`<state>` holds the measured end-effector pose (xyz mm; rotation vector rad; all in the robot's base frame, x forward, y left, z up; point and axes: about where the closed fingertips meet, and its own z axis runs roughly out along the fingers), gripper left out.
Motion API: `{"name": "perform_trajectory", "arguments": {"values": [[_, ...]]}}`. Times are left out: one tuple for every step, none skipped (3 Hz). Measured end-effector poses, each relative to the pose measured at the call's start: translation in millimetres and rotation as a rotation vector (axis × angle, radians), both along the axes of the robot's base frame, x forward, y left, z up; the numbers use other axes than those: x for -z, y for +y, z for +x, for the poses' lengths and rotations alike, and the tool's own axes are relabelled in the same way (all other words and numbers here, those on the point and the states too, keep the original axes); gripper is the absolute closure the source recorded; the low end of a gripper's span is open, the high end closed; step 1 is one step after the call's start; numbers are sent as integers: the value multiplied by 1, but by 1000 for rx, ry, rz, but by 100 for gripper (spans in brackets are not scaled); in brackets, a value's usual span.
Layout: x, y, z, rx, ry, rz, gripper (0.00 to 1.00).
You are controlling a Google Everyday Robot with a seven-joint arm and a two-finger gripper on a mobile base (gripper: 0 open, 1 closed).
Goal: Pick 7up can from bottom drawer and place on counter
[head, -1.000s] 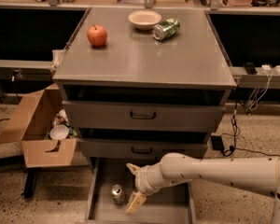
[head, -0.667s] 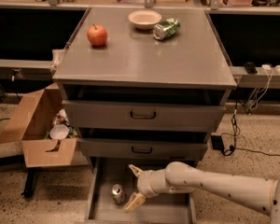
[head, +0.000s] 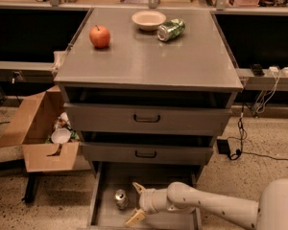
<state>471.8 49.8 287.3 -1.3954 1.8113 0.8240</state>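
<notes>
The 7up can (head: 120, 198), small and silvery-white, stands upright on the floor of the open bottom drawer (head: 103, 214) at the foot of the cabinet. My gripper (head: 136, 203) is low over the drawer, just right of the can, with its two tan fingers (head: 134, 218) spread apart and pointing left at it. Nothing is held. The white arm (head: 206, 206) comes in from the lower right. The counter (head: 149, 56) is the grey slab on top of the cabinet.
On the counter lie a red apple (head: 100, 36), a white bowl (head: 149, 19) and a shiny green can on its side (head: 171, 29). Two shut drawers with black handles (head: 146, 119) sit above the open one. An open cardboard box (head: 41, 133) stands on the floor at left. Cables (head: 240, 128) hang at right.
The arm has drawn lower and a little left in the view, bringing the open gripper closer beside the can. The can has not moved.
</notes>
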Motion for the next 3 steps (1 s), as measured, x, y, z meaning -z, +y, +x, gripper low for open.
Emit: {"name": "perform_trajectory", "arguments": {"values": [[28, 10, 4, 32, 21, -17, 0], [49, 21, 17, 70, 21, -28, 0], [72, 30, 34, 111, 31, -48, 0]]}}
